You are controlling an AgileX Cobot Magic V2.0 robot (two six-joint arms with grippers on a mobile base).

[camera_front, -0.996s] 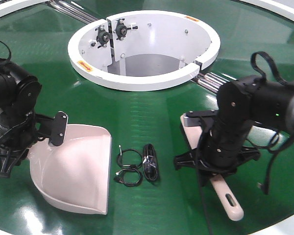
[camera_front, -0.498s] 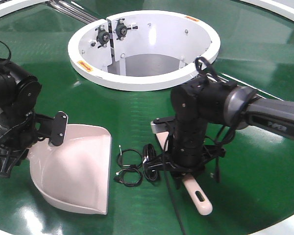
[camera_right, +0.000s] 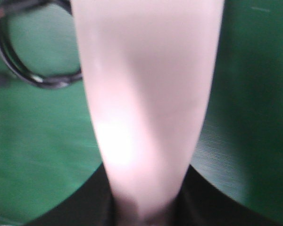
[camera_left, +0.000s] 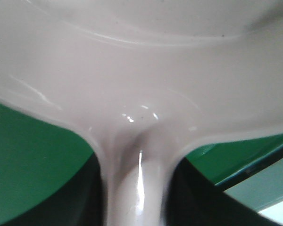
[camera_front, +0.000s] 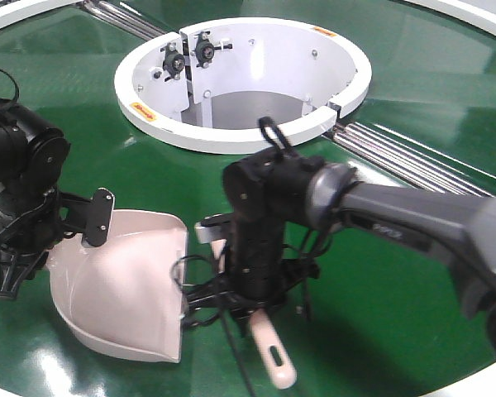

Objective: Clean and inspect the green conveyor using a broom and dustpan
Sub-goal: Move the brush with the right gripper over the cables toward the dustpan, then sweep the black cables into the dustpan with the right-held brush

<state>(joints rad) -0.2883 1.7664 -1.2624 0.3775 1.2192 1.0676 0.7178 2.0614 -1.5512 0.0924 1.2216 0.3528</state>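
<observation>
right gripper (camera_front: 250, 285) pinches slim beige-pink plastic broom (camera_front: 273, 357) mid-handle, judged light, stiff, slick; left gripper (camera_left: 137, 202) seemingly clamps wide beige plastic dustpan (camera_front: 128, 289) by its handle.

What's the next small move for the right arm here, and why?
Probably a short broom push toward the dustpan. The black cable bundle sits right at the pan's front lip, apparently not inside yet, with the broom just behind it. The pan lies flat on the green conveyor, mouth facing the cables, so a small nudge should carry them in.
</observation>
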